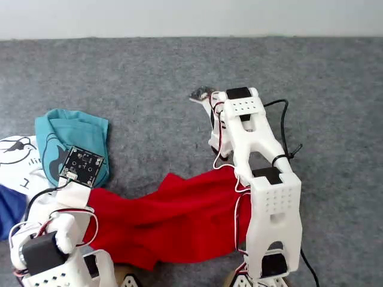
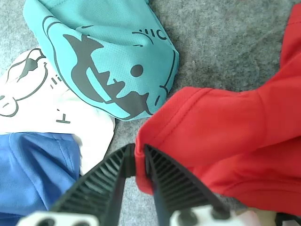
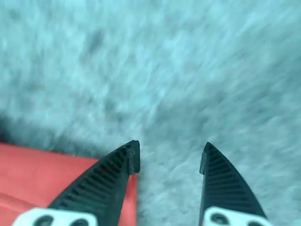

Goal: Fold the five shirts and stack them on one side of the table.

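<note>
Left gripper (image 2: 138, 160), nearest the bases at 7 o'clock on the table: black ribbed jaws almost closed, pinching a folded edge of the crumpled red cloth shirt (image 2: 235, 136) between them. From above, the white plastic left arm (image 1: 60, 239) stands over that pinch point, its wrist board covering the fingers

Red shirt (image 1: 173, 221) sprawls unfolded across the near edge, 7 o'clock through 5 o'clock, bunched and creased, one end running under the white plastic right arm (image 1: 263, 167)

Blue cloth shirt (image 2: 33, 169) at 8 o'clock, at the table's edge, partly on top of the white cloth shirt with black line drawings (image 2: 37, 108). Blue corner also seen from above (image 1: 7, 209)

White shirt (image 1: 18, 161) at 9 o'clock, just beyond the blue one

Teal mesh shirt with a dark shark-like print (image 2: 103, 52) lies on the white one, rounded fold toward the red cloth, close but apart, a strip of cover between. From above it sits at 9 o'clock (image 1: 78, 134)

Right gripper (image 3: 169, 157) near table centre: jaws spread well apart, holding nothing, grey cover between them. Red shirt edge (image 3: 42, 174) lies beside one finger; contact cannot be told

Grey felt-like table cover (image 1: 149, 89) runs on to 12 o'clock
</note>
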Robot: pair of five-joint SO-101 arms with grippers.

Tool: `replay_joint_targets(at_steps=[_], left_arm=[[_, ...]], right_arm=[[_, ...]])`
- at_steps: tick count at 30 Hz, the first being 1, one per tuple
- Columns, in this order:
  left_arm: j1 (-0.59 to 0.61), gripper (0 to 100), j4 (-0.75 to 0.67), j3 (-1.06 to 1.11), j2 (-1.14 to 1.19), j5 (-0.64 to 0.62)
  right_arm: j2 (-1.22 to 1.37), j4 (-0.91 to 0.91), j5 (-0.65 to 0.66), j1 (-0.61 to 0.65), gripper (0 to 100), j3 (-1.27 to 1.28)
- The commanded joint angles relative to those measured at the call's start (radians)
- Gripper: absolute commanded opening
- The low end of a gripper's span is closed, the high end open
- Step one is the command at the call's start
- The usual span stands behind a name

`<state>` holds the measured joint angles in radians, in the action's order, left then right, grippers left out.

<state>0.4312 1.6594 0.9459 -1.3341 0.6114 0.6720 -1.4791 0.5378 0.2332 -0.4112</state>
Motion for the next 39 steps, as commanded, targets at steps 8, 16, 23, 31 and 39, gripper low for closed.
replay_joint_targets(at_steps=[8,16,23,31,39], left_arm=[[-0.002,2,-0.020,-0.007,-0.006,-0.009],[-0.003,2,-0.020,-0.007,-0.006,-0.008],[-0.003,2,-0.020,-0.007,-0.006,-0.008],[-0.006,2,-0.021,-0.005,-0.006,-0.008],[-0.005,2,-0.021,-0.005,-0.006,-0.008]], right_arm=[[-0.041,-0.312,0.002,-0.005,22.1,-0.209],[-0.173,-0.321,-0.021,0.007,22.1,-0.025],[-0.395,-0.315,-0.021,0.068,22.2,0.298],[-0.263,-0.170,-0.018,0.136,22.2,0.313],[0.019,-0.061,-0.018,0.131,22.1,-0.158]])
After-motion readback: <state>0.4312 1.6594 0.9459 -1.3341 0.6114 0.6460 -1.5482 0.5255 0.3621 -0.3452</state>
